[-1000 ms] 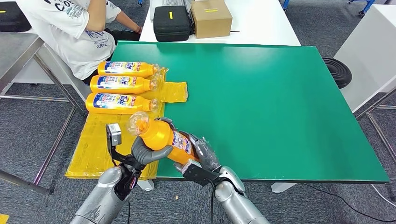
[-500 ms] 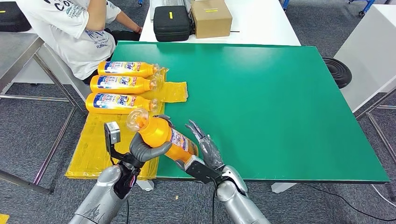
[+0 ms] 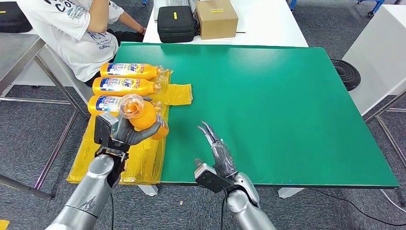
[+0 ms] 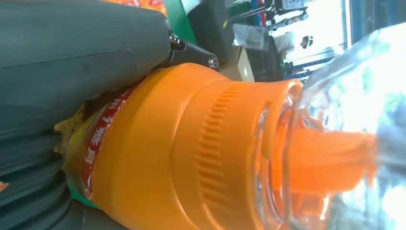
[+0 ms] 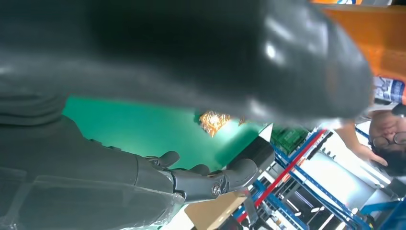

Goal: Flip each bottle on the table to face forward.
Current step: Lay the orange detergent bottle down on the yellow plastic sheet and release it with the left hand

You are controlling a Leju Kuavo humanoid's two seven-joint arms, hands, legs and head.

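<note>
Left hand (image 3: pixel 125 131) grasps orange plastic bottle (image 3: pixel 140 115) above yellow mat (image 3: pixel 98 153), likely for placement; right hand (image 3: pixel 216 153) released, empty.

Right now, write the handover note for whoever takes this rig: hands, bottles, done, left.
Left hand: grips an orange bottle, lifted above the yellow mat, clear cap toward the camera.
Right hand: open, holds nothing, fingers spread over the green table near its front edge.
Bottles: three more lie in a row on the mat, blue labels up, caps toward the table's middle; the nearest is partly hidden by the held one.
Done: those three look label-up already.
Left: set the held bottle down beside the row, label up. Its label side cannot be told in the head view.
A person sits close behind the row.
</note>
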